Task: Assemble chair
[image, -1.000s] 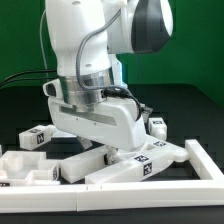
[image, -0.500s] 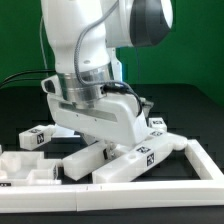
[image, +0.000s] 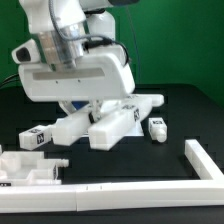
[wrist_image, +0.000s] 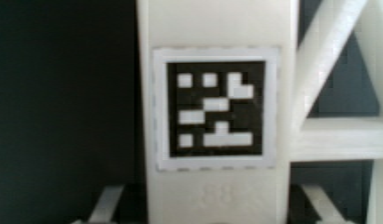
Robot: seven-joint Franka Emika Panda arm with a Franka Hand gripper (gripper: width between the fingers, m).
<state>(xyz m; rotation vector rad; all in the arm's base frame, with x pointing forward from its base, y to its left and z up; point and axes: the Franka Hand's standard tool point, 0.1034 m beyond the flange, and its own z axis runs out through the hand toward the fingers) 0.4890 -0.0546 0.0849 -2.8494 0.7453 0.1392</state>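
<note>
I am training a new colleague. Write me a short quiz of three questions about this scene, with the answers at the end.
1. True or false: the small peg lies on the black table, apart from the robot arm.
2. What fills the middle of the wrist view? A) a white bar with a black-and-white tag; B) a red screw; C) a bare table.
3. In the exterior view, on which side does the long white rail turn a corner?
Key: 1 true; 2 A; 3 the exterior view's right.
</note>
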